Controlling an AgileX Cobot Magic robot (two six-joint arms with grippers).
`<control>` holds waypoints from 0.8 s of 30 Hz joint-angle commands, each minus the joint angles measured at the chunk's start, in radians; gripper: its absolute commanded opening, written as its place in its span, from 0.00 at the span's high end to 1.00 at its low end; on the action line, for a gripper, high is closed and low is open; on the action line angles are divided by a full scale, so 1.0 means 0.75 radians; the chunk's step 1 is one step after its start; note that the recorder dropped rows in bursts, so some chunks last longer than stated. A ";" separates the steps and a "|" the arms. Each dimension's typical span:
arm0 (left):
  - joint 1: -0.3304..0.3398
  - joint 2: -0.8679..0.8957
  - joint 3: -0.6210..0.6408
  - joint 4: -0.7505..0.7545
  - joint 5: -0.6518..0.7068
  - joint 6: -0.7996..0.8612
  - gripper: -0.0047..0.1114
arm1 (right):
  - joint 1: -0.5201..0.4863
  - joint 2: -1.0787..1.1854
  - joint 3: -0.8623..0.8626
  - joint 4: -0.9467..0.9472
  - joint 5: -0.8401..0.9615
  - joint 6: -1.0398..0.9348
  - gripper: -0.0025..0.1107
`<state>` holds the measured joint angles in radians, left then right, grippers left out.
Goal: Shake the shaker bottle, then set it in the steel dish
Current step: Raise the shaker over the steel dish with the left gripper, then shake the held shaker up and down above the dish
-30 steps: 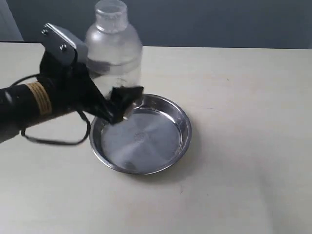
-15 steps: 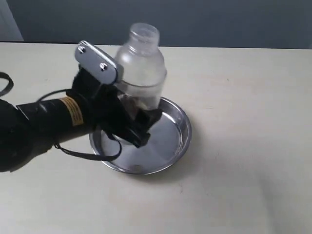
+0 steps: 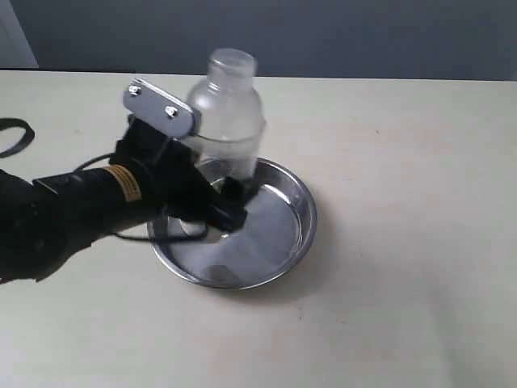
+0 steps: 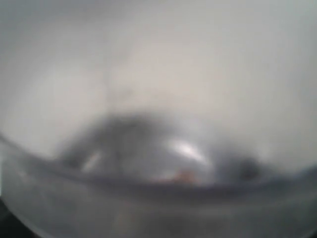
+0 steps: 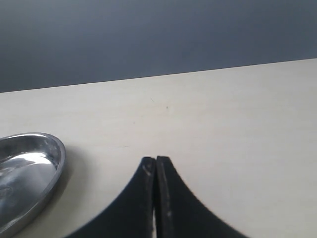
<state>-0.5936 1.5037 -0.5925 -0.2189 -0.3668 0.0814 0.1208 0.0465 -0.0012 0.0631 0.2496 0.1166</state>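
A: surface?
B: pale beige table [image 3: 404, 267], matte and plain, straight far edge.
A: what's lying on it?
B: steel dish [image 3: 305, 220], left of centre, sitting flat, soft shadow on its near right side. Loop of black cable [image 3: 11, 136] at the left edge. Small dark speck [image 3: 377, 132] on the tabletop, far right of the dish.

L pincer [image 3: 224, 204] clamped, tilted down; R pincer [image 5: 155, 169] tips together.

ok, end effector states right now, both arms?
Left end effector: closed on the bottle, over the dish.
Right end effector: closed, empty.
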 commanded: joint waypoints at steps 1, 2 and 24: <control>-0.058 -0.056 -0.020 0.363 0.049 0.002 0.96 | -0.002 0.007 0.002 -0.002 -0.017 0.000 0.99; -0.072 -0.059 -0.013 0.355 0.017 0.002 0.96 | -0.002 0.007 0.002 -0.002 -0.017 0.000 0.99; -0.039 -0.188 -0.140 0.051 0.008 0.006 0.96 | -0.002 0.007 0.002 -0.002 -0.017 0.000 0.99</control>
<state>-0.6102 1.4758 -0.6327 -0.2030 -0.2689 0.0862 0.1208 0.0465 -0.0012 0.0631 0.2474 0.1166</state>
